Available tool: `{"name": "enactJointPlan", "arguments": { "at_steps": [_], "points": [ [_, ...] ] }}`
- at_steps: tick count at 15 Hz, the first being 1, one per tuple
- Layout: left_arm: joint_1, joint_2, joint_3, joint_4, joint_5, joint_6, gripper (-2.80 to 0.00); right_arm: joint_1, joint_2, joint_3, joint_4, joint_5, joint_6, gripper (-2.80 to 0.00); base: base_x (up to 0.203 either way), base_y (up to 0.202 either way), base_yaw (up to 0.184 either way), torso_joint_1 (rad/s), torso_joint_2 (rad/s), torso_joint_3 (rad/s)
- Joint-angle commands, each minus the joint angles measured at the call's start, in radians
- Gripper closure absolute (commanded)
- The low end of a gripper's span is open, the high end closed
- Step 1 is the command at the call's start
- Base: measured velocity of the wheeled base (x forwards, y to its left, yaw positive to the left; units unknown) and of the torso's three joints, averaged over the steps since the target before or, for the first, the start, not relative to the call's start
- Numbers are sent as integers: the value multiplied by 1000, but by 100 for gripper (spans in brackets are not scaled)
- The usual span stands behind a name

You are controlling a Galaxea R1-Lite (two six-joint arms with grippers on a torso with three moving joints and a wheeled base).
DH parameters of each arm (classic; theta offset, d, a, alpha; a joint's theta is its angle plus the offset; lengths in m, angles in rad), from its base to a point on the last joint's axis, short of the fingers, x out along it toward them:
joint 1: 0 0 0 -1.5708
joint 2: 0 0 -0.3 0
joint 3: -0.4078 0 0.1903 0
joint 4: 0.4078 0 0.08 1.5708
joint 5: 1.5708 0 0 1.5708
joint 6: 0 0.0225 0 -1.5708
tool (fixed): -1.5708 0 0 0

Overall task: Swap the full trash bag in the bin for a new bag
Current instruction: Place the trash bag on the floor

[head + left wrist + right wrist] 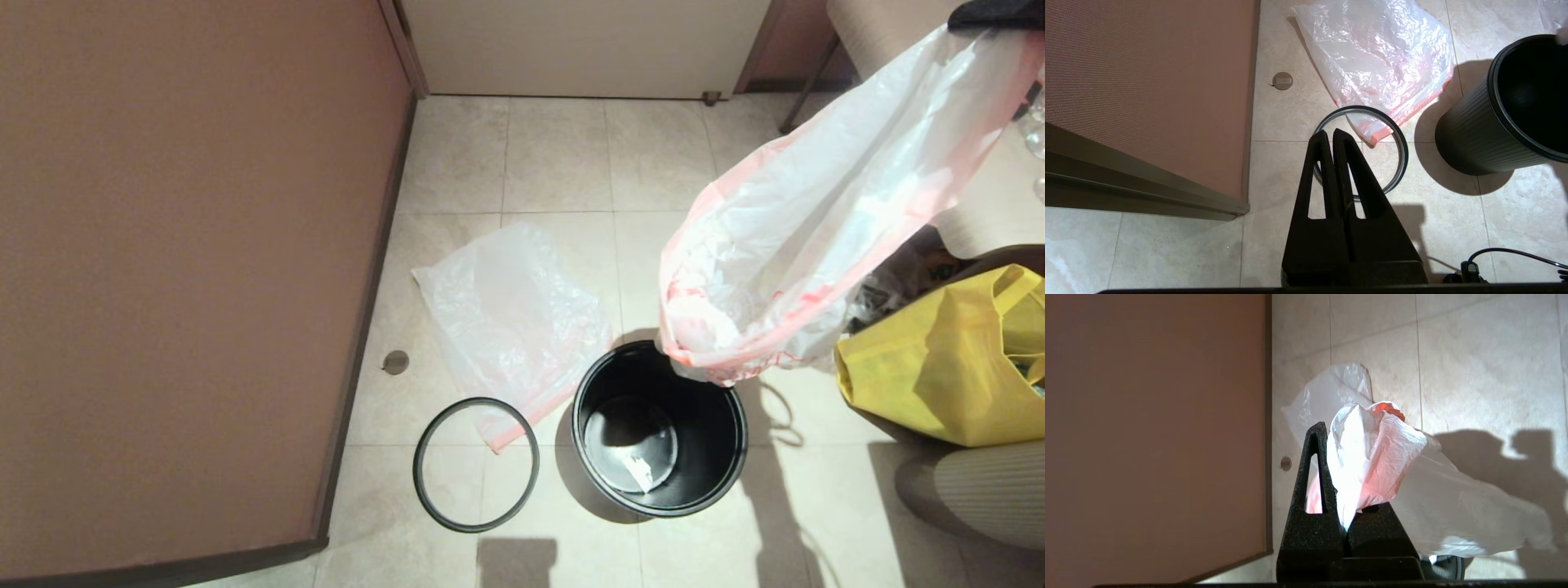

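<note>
My right gripper (994,13) is high at the back right, shut on a bunched end of the full trash bag (816,220). The full trash bag (1380,457) hangs slantwise, and its pink-rimmed lower end with red print reaches the far rim of the bin (739,433). The black bin (1474,134) stands upright, unlined, with a paper scrap on its bottom. Its black ring (478,401) lies on the floor to its left. My left gripper (1330,132) is shut, holds nothing, and hovers over that ring (1359,108). The full trash bag is in view.
Another flat pink-edged bag (510,318) lies on the tiles behind the ring and bin. A brown panel (188,245) fills the left side. A big yellow bag (939,367) and upholstered furniture crowd the right. A round floor cap (396,362) sits beside the panel.
</note>
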Motion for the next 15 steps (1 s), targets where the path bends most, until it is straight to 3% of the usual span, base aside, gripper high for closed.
{"name": "enactJointPlan", "arguments": {
  "at_steps": [1,10,15],
  "points": [
    [0,0,0,0,0,1,0,-33,34,-69,0,14,9,0,0,0,0,0,0,0],
    [1,0,0,0,0,0,0,-143,396,3,-70,1,11,0,0,0,0,0,0,0],
    [0,0,0,0,1,-1,0,-168,760,-96,-147,-29,-6,0,0,0,0,0,0,0]
  ]
}}
